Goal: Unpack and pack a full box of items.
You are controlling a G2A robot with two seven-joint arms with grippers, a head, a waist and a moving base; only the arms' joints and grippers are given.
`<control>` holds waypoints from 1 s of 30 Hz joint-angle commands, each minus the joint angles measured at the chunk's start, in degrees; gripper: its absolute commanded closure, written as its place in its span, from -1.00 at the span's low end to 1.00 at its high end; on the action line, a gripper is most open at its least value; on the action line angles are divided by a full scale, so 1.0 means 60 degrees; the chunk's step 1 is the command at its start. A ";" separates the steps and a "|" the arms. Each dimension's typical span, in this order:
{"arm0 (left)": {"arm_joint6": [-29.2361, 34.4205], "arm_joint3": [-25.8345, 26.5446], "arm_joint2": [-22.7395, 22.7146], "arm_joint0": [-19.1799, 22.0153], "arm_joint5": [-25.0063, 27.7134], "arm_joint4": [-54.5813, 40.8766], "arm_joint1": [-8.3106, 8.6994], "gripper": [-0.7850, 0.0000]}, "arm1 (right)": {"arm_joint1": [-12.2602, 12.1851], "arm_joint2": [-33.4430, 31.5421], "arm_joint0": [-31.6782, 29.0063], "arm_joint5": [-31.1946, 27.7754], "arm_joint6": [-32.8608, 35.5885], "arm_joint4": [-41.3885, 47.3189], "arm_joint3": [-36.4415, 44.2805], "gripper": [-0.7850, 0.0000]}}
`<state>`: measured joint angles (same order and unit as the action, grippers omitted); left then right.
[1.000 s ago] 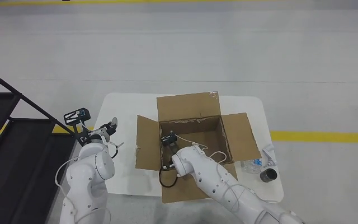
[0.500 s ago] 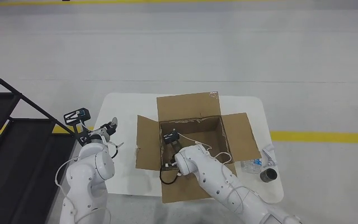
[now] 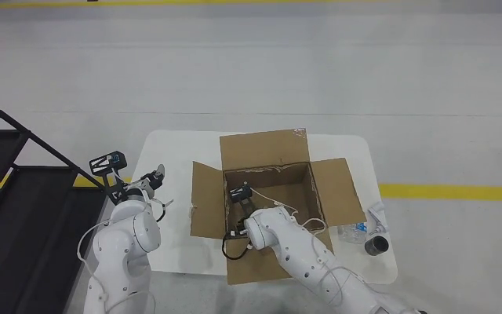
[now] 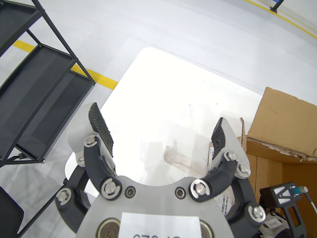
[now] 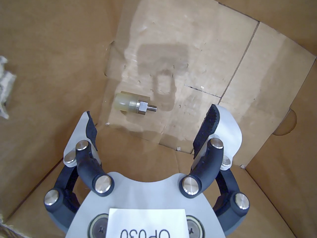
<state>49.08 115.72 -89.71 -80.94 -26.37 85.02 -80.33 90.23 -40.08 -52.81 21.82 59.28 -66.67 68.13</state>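
Observation:
An open cardboard box (image 3: 267, 149) stands mid-table with its flaps spread. My right arm hangs down into it. In the right wrist view my right gripper (image 5: 151, 115) is open just above the box floor, with nothing between its fingers. A small metal fitting (image 5: 133, 103) with a pale cap and a threaded stud lies on the floor just beyond the fingertips, toward one side wall. My left gripper (image 4: 158, 115) is open and empty over the white table (image 4: 158, 87), left of the box (image 4: 279, 125). From above, that gripper (image 3: 159, 171) sits near the table's left edge.
A clear plastic bottle (image 3: 354, 231) and a grey cylinder (image 3: 377, 246) lie on the table right of the box. A black shelf rack (image 3: 31, 204) stands off the table's left side. A scrap of tape (image 4: 178, 158) lies near the box. Crumpled white paper (image 5: 5, 85) rests against a box wall.
My right arm has shifted slightly inside the box, toward its far side. The left arm has not moved.

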 commanded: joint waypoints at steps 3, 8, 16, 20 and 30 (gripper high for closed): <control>0.0000 0.0000 0.0000 0.0000 0.0000 0.0000 0.0000 -1.00 | 0.0120 0.0159 0.0081 0.0133 -0.0058 -0.0134 -0.0302 -1.00; 0.0000 0.0000 0.0000 0.0000 0.0000 0.0000 0.0000 -1.00 | 0.0305 0.0222 0.0250 0.0252 -0.0250 0.0059 -0.0803 -1.00; 0.0000 0.0000 0.0000 0.0000 0.0000 0.0000 0.0000 -1.00 | 0.0623 0.0368 0.0548 0.0360 -0.0488 0.0353 -0.1688 -0.88; 0.0000 0.0000 0.0000 0.0000 0.0000 0.0000 0.0000 -1.00 | 0.0780 0.0394 0.0693 0.0309 -0.0641 0.0591 -0.2124 -0.76; 0.0000 0.0000 0.0000 0.0000 0.0000 0.0000 0.0000 -1.00 | 0.1223 0.0682 0.1080 0.0213 -0.0851 0.0875 -0.3183 -0.73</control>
<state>49.08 115.72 -89.71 -80.94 -26.37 85.02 -80.33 97.25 -36.20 -46.59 23.16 54.35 -61.56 49.78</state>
